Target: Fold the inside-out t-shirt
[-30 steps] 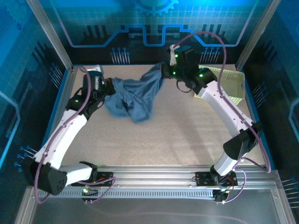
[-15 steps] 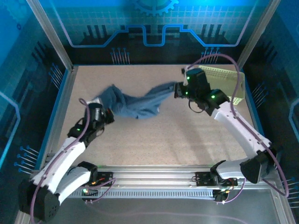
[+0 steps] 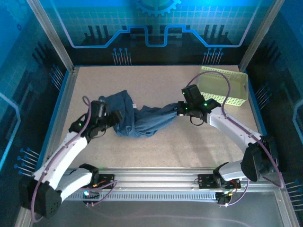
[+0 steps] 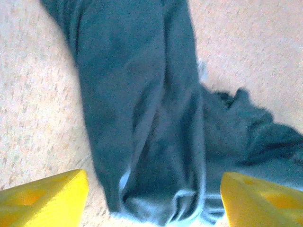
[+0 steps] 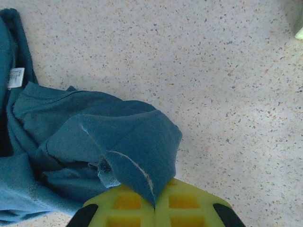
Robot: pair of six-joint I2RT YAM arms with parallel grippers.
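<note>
The dark slate-blue t-shirt [image 3: 142,123] lies bunched and wrinkled in a band across the middle of the table [image 3: 156,85]. My right gripper [image 3: 179,109] is at its right end, shut on a fold of fabric [image 5: 128,137] with a pale seam edge. The yellow-green fingertips [image 5: 189,208] are pressed together with cloth between them. My left gripper [image 3: 113,117] is at the shirt's left end. Its yellow fingers [image 4: 47,198] stand wide apart, open, with a hanging fold of the shirt [image 4: 142,118] between them. A white label [image 5: 15,78] shows on the fabric.
The pale yellow-green perforated basket [image 3: 225,85] stands at the back right, close behind the right arm. Blue walls and metal posts ring the speckled table. Bare table lies behind the shirt and in front of it, toward the arm bases.
The shirt went from stretched in the air at the back to lying lower and nearer on the table. Both grippers moved toward the near edge.
</note>
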